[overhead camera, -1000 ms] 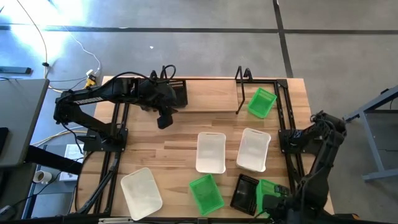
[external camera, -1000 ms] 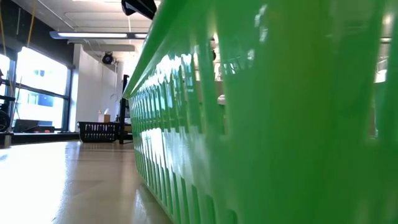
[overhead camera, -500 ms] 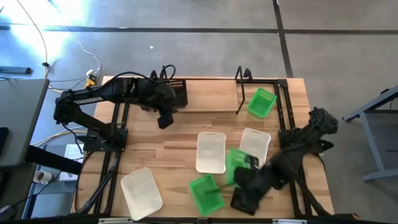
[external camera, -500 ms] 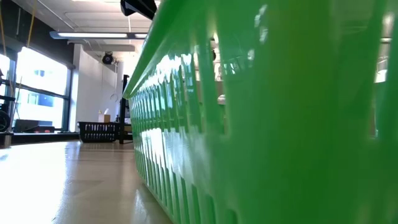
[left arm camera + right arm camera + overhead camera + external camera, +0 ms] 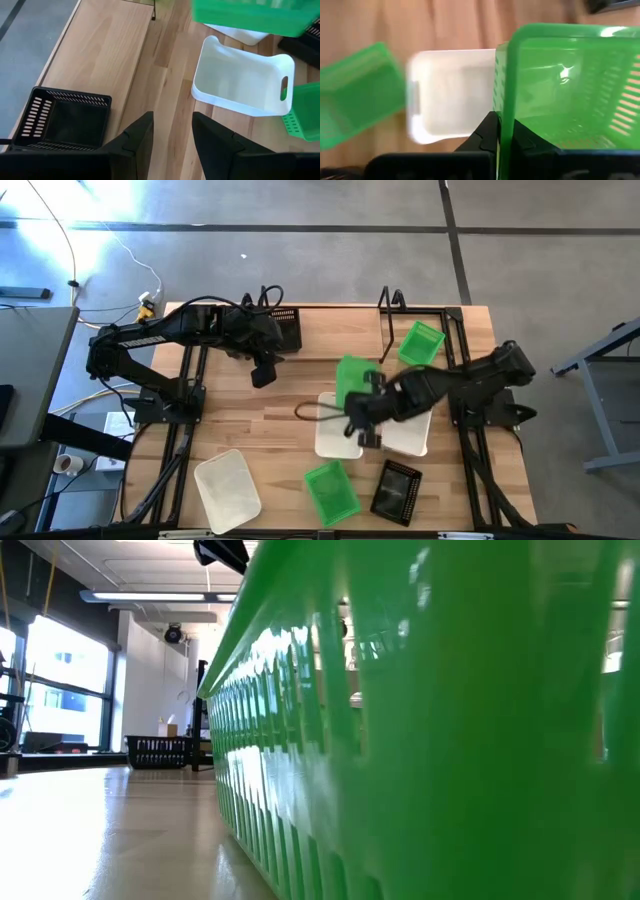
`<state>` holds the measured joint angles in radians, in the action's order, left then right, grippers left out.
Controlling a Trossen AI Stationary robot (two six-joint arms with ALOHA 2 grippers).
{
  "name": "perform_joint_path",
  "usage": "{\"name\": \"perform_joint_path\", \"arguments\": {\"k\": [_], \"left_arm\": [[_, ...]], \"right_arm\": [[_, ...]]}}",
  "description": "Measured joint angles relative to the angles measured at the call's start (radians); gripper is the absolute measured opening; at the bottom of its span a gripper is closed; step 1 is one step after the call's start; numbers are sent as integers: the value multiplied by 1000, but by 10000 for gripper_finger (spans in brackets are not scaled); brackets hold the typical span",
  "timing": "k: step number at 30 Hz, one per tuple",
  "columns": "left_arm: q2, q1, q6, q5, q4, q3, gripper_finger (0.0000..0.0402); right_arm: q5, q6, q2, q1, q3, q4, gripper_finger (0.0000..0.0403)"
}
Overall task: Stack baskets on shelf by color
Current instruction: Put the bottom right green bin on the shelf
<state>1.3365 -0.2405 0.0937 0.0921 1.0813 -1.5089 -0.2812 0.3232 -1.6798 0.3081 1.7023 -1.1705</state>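
Right claw (image 5: 367,402) clenched on one rim of a green basket (image 5: 353,380), carrying it high over the white baskets (image 5: 339,430) mid-bench — such a thin pinch could let it twist and drop short of the shelf (image 5: 385,330).

Green, white and black baskets on pale striped wood

A bright green slotted basket (image 5: 352,378) and two more green ones (image 5: 420,344) (image 5: 331,491), three plain white baskets (image 5: 228,490) (image 5: 339,432) (image 5: 411,429), two black slotted baskets (image 5: 285,328) (image 5: 393,491), black rod shelf (image 5: 386,330), light wood-plank table (image 5: 240,415)
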Motion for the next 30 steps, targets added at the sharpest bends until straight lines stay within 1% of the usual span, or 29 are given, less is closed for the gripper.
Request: {"name": "perform_joint_path", "arguments": {"k": [3, 10, 15, 18, 21, 26, 30], "left_arm": [[0, 0, 0, 0, 0, 0, 125], [0, 0, 0, 0, 0, 0, 125], [0, 0, 0, 0, 0, 0, 125], [0, 0, -1, 1, 0, 0, 125], [0, 0, -1, 1, 0, 0, 125], [0, 0, -1, 1, 0, 0, 125], [0, 0, -3, 1, 0, 0, 125]], "right_arm": [[-15, -79, 0, -58, 0, -18, 0], [-105, -271, 0, -173, 0, -49, 0], [-164, -368, 0, -256, -25, -53, 0], [-149, -409, 0, -308, -75, -40, 0], [-144, -461, -1, -352, -131, 9, 0], [-87, -548, -1, -418, -205, 95, 0], [-85, -591, -1, -467, -257, 156, 0]]}}
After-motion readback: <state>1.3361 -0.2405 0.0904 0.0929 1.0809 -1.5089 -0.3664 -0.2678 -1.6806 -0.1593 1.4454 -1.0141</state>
